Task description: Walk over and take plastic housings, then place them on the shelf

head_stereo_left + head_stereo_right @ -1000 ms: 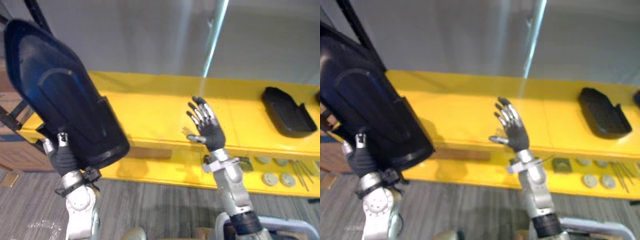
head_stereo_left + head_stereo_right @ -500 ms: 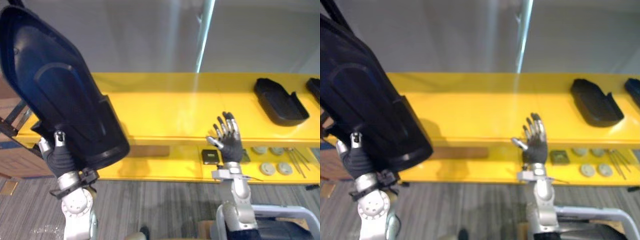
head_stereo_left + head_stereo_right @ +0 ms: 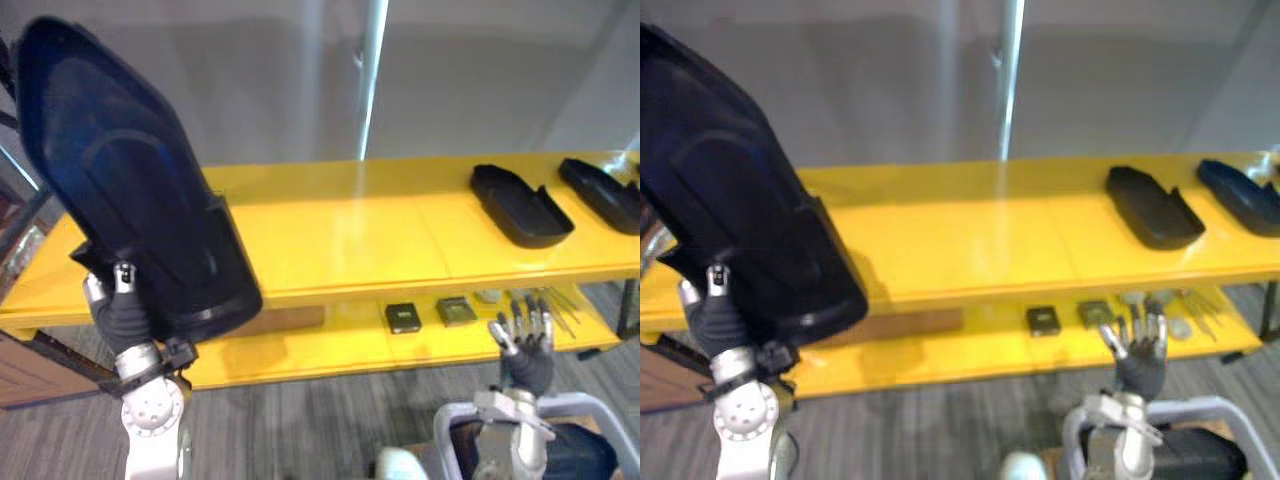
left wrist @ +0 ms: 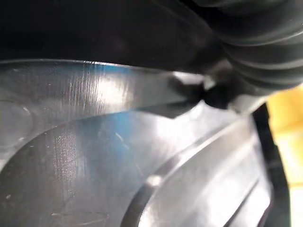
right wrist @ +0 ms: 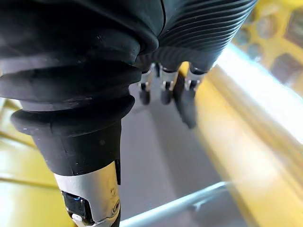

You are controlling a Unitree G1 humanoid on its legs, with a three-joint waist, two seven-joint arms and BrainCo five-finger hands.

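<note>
A large black plastic housing (image 3: pixel 130 190) stands upright at the left, high above the yellow shelf (image 3: pixel 340 240). My left hand (image 3: pixel 120 310) grips its lower edge from below, thumb over the rim; up close the housing's glossy inner face (image 4: pixel 118 165) shows. My right hand (image 3: pixel 525 350) is low at the right, in front of the lower shelf board, open with straight fingers (image 5: pixel 163 90) and holding nothing. Two more black housings (image 3: pixel 520 205) (image 3: pixel 605 195) lie on the top board at the right.
The lower shelf board carries small dark square parts (image 3: pixel 403 318) (image 3: pixel 456 310) and some grey discs and thin rods (image 3: pixel 1185 300) at the right. The top board's left and middle are bare yellow. A grey wall with a shiny vertical pole (image 3: pixel 372 70) rises behind. Grey carpet lies below.
My right hand has dropped from in front of the top board down to the right, below the shelf's edge. The camera has shifted, bringing a second shelf housing into view. The left hand keeps its housing raised.
</note>
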